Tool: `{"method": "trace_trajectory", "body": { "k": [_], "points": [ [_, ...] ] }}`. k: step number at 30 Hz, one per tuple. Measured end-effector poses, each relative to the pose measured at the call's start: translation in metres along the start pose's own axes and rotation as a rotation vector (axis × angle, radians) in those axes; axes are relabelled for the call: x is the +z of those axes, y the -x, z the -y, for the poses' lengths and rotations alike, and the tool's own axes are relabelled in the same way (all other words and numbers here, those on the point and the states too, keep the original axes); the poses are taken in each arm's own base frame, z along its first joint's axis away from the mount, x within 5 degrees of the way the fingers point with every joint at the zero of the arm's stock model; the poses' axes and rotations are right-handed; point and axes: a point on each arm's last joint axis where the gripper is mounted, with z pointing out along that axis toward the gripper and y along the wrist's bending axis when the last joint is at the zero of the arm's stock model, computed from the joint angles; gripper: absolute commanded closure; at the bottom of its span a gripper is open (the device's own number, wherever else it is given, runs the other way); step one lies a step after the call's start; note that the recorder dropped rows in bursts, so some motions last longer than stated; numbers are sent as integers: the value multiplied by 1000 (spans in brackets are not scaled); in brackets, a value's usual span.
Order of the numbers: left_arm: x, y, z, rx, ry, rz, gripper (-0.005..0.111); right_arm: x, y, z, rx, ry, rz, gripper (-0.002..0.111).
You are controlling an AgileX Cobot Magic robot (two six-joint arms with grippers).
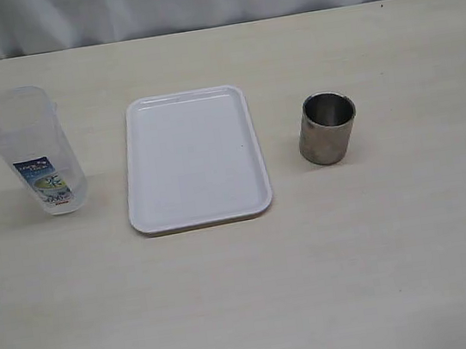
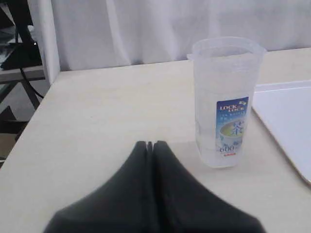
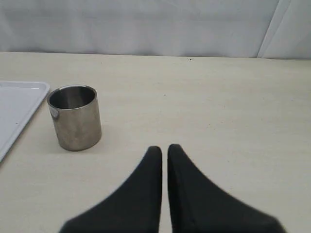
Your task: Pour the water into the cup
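Note:
The steel cup (image 1: 327, 127) stands upright on the table to the right of the white tray; it also shows in the right wrist view (image 3: 75, 117). The clear jug (image 1: 32, 152) with a blue-and-white label stands upright to the left of the tray, with a little water at its bottom in the left wrist view (image 2: 226, 100). My left gripper (image 2: 150, 144) is shut and empty, short of the jug. My right gripper (image 3: 164, 147) is shut with a thin slit between the fingers, empty, short of the cup. Neither gripper shows in the exterior view.
A flat white tray (image 1: 194, 157) lies between jug and cup; its edge shows in the left wrist view (image 2: 286, 111) and the right wrist view (image 3: 14, 111). A white curtain hangs behind the table. The table's left edge (image 2: 29, 121) is well away from the jug.

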Motion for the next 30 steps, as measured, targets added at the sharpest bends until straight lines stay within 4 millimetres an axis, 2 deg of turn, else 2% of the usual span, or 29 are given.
{"method": "trace_trajectory", "body": {
  "k": [10, 15, 18, 20, 21, 23, 24, 25, 28, 30],
  "points": [
    [-2, 21, -1, 15, 17, 234, 107, 0, 6, 0, 0, 0, 71, 104],
    [-10, 41, -2, 4, 25, 464, 107, -3, 22, 0, 0, 0, 244, 104],
    [-20, 57, -3, -144, -19, 679, 105, -6, 34, 0, 0, 0, 378, 104],
    [-24, 62, -2, -166, -40, 745, 87, -9, 40, 0, 0, 0, 453, 104],
    [-25, 62, -2, -157, -43, 754, 62, -10, 42, 0, 0, 0, 482, 104],
    [-25, 63, -1, -144, -51, 764, 21, -13, 47, 0, 22, 6, 546, 104],
    [-26, 63, -1, -144, -53, 771, 8, -14, 48, 0, 46, 13, 557, 104],
    [-27, 64, 0, -144, -55, 783, 1, -14, 48, 0, 70, 20, 559, 104],
    [-29, 68, 0, -155, -71, 831, 2, -14, 48, 0, 127, 36, 560, 104],
    [-21, 70, 1, -147, -83, 803, 2, -14, 48, 0, 151, 44, 560, 104]
  ]
}}
